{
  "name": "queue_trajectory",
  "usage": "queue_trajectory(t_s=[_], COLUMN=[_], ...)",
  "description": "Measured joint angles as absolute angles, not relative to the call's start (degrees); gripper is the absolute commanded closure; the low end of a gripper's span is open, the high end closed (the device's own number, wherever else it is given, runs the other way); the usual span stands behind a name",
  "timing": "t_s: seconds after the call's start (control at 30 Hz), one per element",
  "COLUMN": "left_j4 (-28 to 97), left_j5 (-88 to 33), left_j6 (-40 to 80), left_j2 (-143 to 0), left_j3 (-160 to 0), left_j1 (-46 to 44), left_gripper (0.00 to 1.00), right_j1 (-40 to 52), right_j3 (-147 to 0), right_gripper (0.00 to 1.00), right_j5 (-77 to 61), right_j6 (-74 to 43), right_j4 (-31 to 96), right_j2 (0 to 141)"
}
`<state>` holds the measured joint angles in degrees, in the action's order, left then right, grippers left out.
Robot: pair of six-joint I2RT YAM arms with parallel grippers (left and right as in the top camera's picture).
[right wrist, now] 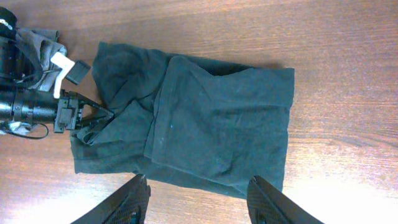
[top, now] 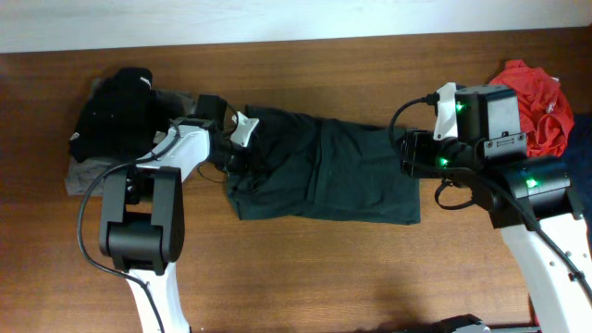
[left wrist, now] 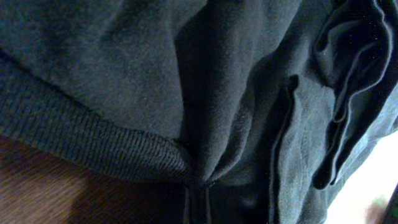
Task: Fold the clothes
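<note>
Dark greenish-black T-shirt (top: 324,171) folded oblong, left end rumpled.

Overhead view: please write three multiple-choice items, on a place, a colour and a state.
1. Where is the red garment? A. on the floor B. at the table's far right corner C. at its near left edge
2. What colour is the spread T-shirt? A. very dark greenish-black B. white C. yellow
3. How is the left hand? A. open in air B. out of view C. shut on the T-shirt's left edge
B: overhead shows it there. A: every view shows dark cloth. C: cloth bunches at its tips.
</note>
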<state>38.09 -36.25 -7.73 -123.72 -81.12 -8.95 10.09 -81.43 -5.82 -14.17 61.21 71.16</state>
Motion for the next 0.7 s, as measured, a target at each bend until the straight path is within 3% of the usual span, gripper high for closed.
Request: queue_trajectory(t_s=[0.43, 0.7], left_j4=[64.88, 78.54], left_j5=[-27.73, -20.14], left_j6=[-7.94, -7.7], left_j2=[-122.69, -121.49], left_j3=[-95.42, -111.63], left_j1=[-0.38, -3.62], left_gripper=[0.99, 1.0], right_j1=[10.09, 10.09], right_j3=[-81.43, -81.43], right_gripper=[0.44, 0.44], right_j5=[-5.82, -5.82], right_j6=[-14.11, -14.11], right_j4=[61.71, 60.38], right_j2=[71.2, 71.2])
